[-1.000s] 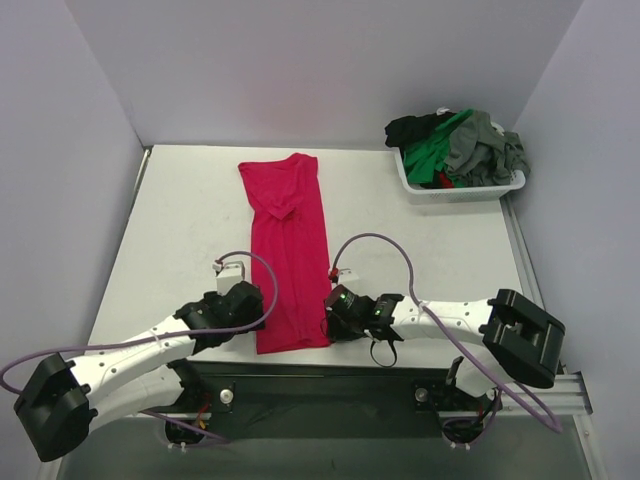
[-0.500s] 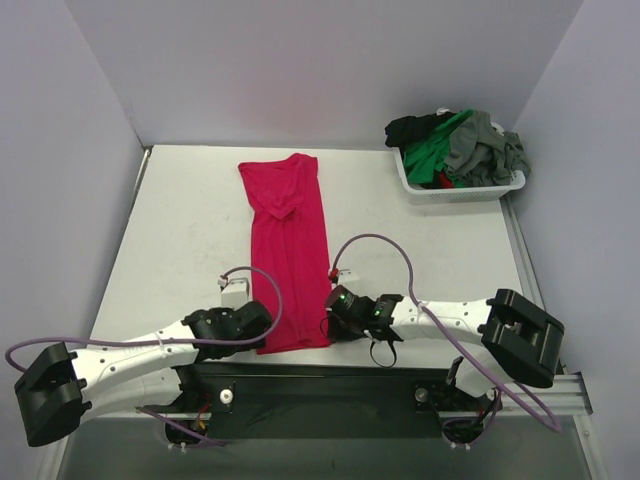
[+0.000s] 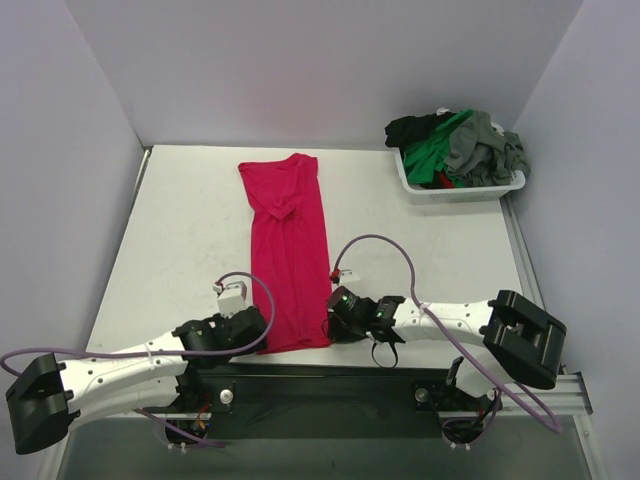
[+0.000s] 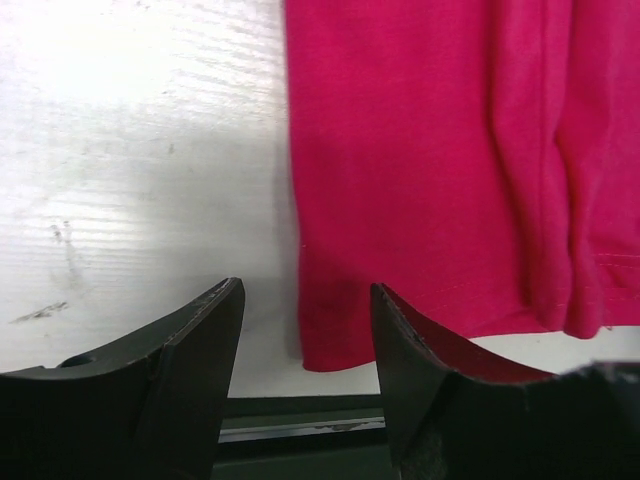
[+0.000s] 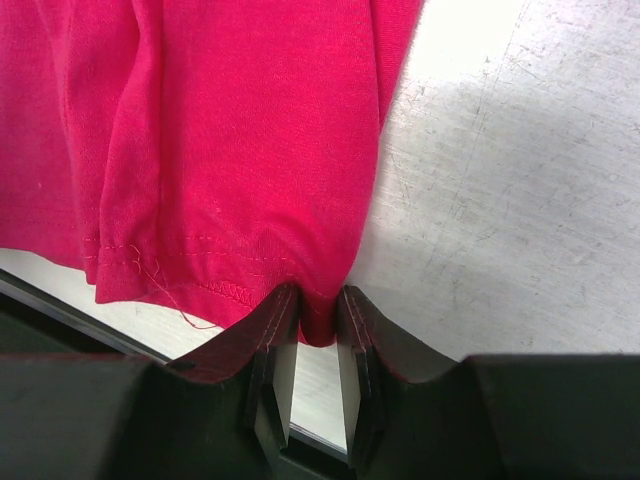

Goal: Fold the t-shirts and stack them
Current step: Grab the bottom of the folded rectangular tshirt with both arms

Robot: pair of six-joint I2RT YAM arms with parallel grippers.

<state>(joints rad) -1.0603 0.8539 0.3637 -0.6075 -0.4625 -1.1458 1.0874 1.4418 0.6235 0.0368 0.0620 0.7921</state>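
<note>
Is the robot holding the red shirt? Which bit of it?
Yes. The right fingers pinch the red t-shirt at its near bottom corner, on the hem. The left fingers stand open around the other near corner, not gripping it.

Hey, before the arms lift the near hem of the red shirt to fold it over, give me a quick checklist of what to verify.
1. Right gripper pinching the near right hem corner of the red shirt: ok.
2. Left gripper shut on the near left corner: not ok; jaws open, corner lying between them.
3. Every cloth layer caught in the right pinch: cannot tell.
4. Shirt lying flat as a long strip on the table: ok.
5. Basket apart from the shirt: ok.
</note>
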